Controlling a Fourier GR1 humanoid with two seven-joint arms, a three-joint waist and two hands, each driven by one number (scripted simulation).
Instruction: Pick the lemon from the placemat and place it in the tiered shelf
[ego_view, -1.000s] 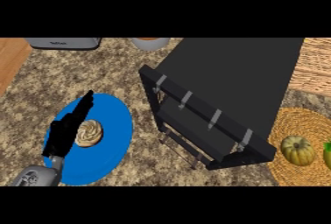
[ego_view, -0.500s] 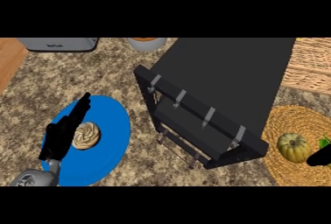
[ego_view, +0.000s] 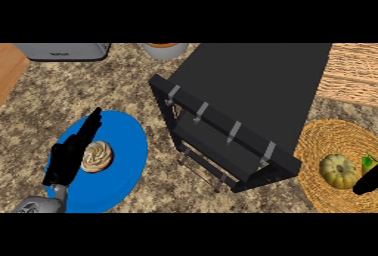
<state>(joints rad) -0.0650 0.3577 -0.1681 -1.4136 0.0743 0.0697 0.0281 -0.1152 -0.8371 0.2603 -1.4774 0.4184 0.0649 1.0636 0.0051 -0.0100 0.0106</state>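
Note:
A small pumpkin (ego_view: 337, 170), a ribbed yellow-green fruit, lies on the round woven placemat (ego_view: 321, 137) at the right edge. Just right of it, a dark part of my right hand (ego_view: 366, 181) comes in from the view's right edge, close beside the lemon; I cannot tell whether they touch or how the hand is set. The black tiered shelf (ego_view: 258, 95) stands in the middle, its open front with glass levels facing lower left. My left hand (ego_view: 68, 159) rests open with straight fingers over the left of a blue plate.
The blue plate (ego_view: 125, 150) holds a swirled pastry (ego_view: 96, 156). The lemon's small green leaf shows next to the pumpkin. A grey toaster (ego_view: 63, 50) and a bowl (ego_view: 164, 49) stand at the back; a woven board (ego_view: 354, 70) is at the back right.
My right hand has come into view at the right edge next to the lemon. The left hand stays over the blue plate.

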